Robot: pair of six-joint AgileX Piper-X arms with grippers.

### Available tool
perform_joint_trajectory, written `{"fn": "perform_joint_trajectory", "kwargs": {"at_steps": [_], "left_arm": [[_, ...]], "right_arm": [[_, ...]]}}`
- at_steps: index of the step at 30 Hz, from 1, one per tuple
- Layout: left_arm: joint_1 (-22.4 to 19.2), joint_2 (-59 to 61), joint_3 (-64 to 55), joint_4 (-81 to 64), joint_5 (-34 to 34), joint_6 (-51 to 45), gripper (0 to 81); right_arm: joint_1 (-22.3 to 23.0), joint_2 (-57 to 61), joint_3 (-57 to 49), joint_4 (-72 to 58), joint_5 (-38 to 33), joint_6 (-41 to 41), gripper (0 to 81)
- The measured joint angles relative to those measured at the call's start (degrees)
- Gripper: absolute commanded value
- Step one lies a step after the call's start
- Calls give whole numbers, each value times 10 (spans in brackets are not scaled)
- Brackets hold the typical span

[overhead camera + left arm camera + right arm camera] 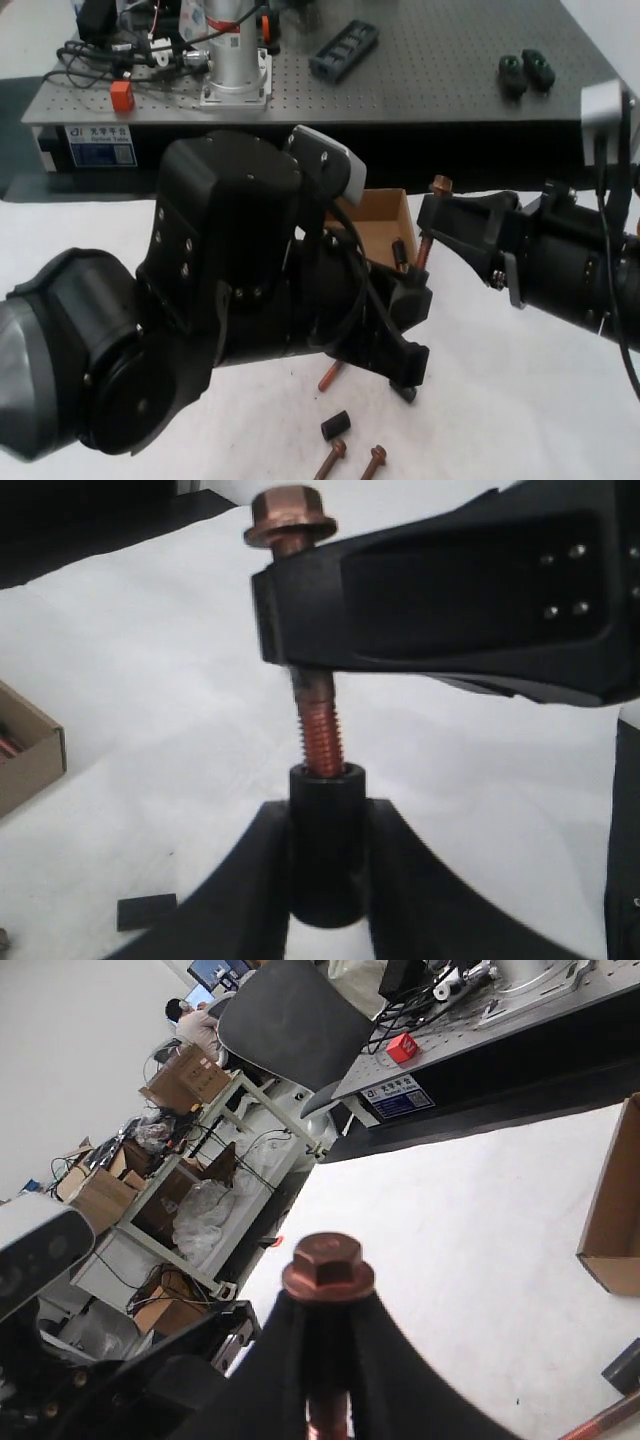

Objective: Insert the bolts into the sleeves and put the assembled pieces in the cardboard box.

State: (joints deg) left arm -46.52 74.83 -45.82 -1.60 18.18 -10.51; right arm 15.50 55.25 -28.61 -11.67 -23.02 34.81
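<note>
Closest to the lens bulks the black left arm (220,290), stretched forward over the white-covered tabletop (520,400) so that its hand works in free air where the other arm can meet it. Just behind the meeting point stands the small open brown cardboard box (385,215), near enough that a finished piece would need only a short carry. Something dark lies inside it, though I cannot tell what.

From the opposite side the right hand (325,1335) is clenched on a copper-coloured, hex-headed metal bolt (315,730). It grips just under the head and holds the bolt upright with the threads down, which leaves the threaded end bare for entry. Beneath it the left hand (325,890) is clamped around a short black cylindrical sleeve (325,815), bore facing up, serving as a vice.

The bolt's tip sits in the mouth of the sleeve with most of the thread showing above the rim, so I judge the insertion begun but not finished. On the tabletop below lie the spares: a few loose copper bolts (332,458) and two loose black sleeves (336,425), waiting their turn.
</note>
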Motion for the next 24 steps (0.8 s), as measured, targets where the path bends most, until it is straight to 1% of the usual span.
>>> {"fn": "perform_joint_trajectory", "kwargs": {"at_steps": [2, 3, 4, 5, 7, 8, 9, 10, 12, 14, 17, 19, 20, 22, 23, 24], "left_arm": [[0, 0, 0, -5, -3, 0, 6], [0, 0, 0, -6, -2, 0, 6], [0, 0, 0, -6, -2, 0, 6], [0, 0, 0, -11, -2, 0, 6], [0, 0, 0, -21, -4, 0, 6], [0, 0, 0, -25, -4, 0, 6], [0, 1, 0, -36, -6, 2, 6], [0, 1, 0, -39, -8, 3, 6], [0, 4, 0, -64, -12, 4, 6], [0, 9, 0, -75, -30, 4, 6], [11, 40, -21, -92, -59, 2, 6], [28, 79, -52, -88, -72, -20, 6], [28, 79, -56, -88, -76, -31, 6], [52, 132, -107, -66, -78, -44, 6], [52, 132, -113, -66, -80, -55, 6], [64, 163, -142, -45, -85, -61, 6]], "right_arm": [[2, 0, 1, 4, -3, -4, 3], [2, 0, 1, 5, -3, -7, 20], [2, 0, 1, 7, -3, -9, 69], [2, 0, 1, 6, -4, -12, 147], [2, 0, 1, 6, -4, -14, 363], [3, 0, 1, 8, -6, -15, 439], [4, 0, 1, 10, -10, -17, 493], [5, 1, 1, 11, -16, -17, 501], [5, 1, 1, 13, -27, -20, 484], [5, 1, 1, 15, -51, -28, 464], [-2, 1, 1, 18, -73, -35, 465], [-30, -20, 1, 39, -73, -33, 465], [-43, -34, 1, 54, -74, -33, 465], [-76, -64, 1, 93, -75, -36, 465], [-93, -81, 1, 117, -75, -40, 465], [-110, -99, 1, 143, -74, -45, 465]]}}
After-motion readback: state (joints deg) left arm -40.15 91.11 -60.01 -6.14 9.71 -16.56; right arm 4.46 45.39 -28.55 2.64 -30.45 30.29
